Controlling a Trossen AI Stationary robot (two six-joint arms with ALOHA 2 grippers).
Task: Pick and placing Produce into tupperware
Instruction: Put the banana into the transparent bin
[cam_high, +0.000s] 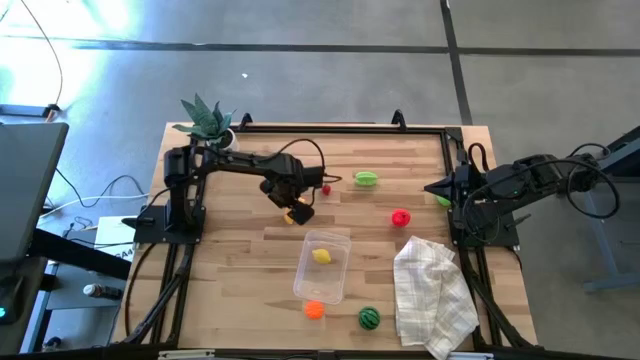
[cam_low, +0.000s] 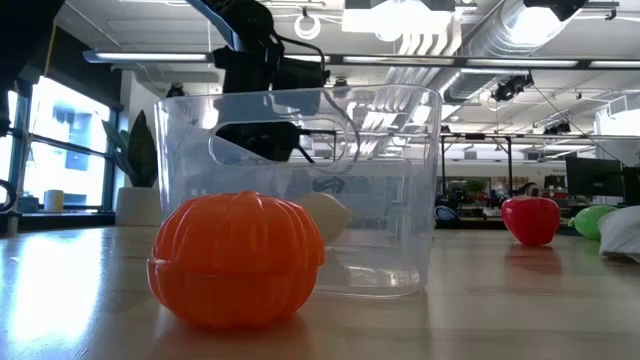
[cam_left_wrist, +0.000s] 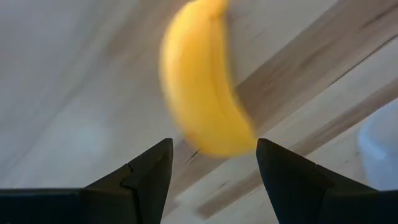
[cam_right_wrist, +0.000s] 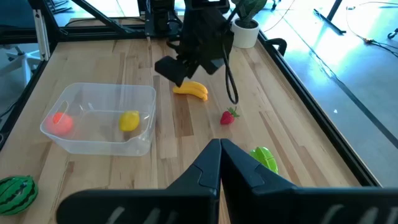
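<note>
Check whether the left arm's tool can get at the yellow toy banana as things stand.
Probably yes. The left tool hangs open right above the yellow toy banana, which lies on bare wooden table, nothing between them.

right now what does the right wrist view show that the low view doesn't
Only the right wrist view shows the yellow banana on the wooden table under the open left gripper, the small red strawberry, the striped green watermelon and the shut right gripper.

Only the low view shows the red apple-like fruit standing outside the tub.

Both show the orange fruit and the clear plastic rectangular tub with the yellow lemon inside.
</note>
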